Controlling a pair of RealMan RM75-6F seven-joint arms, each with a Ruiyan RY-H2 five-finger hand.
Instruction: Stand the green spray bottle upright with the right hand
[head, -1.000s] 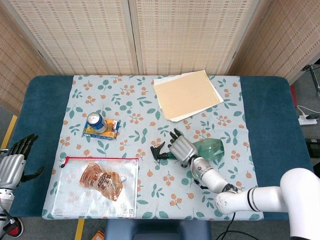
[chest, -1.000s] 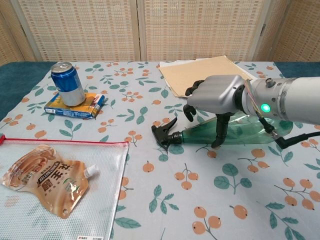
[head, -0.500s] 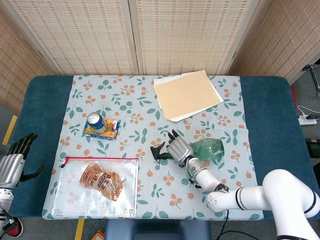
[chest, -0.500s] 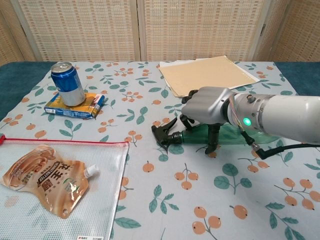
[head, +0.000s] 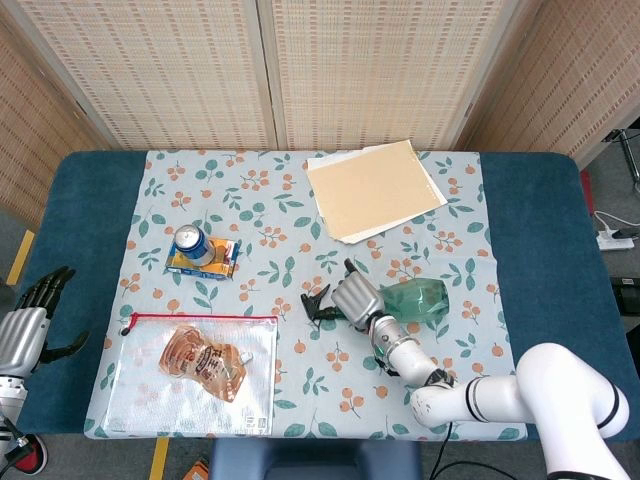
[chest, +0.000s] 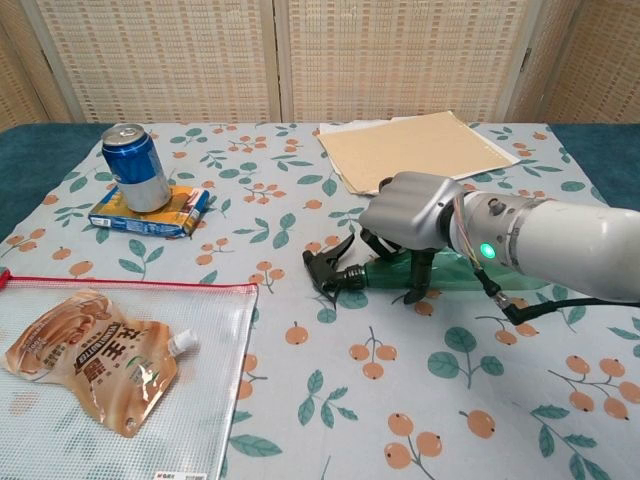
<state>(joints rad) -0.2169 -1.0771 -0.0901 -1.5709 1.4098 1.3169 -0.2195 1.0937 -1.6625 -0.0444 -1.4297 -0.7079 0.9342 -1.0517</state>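
The step in hand looks like the grasp: the right hand (chest: 408, 212) sits over the neck end of the green spray bottle (head: 415, 297), its fingers (chest: 415, 278) curled down around the bottle with the tips reaching toward the cloth. Whether it has a firm hold is something I cannot tell from either view; the fingers wrap the bottle, but the bottle lies flat on the floral tablecloth (head: 270, 215) and nothing shows it lifted.

Taking the manila folder (head: 373, 189) as landmark, the bottle lies nearer the robot than the folder, just off its near edge and apart from it. Its long axis runs roughly parallel to the table's near edge. The black trigger head (chest: 327, 270) points toward the robot's left, and the rounded green base points toward its right.

By my judgement the next move calls for a secure wrap around the body, then a rotation of the wrist that swings the trigger end up while the base pivots down onto the cloth.

The left hand (head: 27, 327) hangs far from the folder, off the table's left edge, fingers apart and holding nothing.
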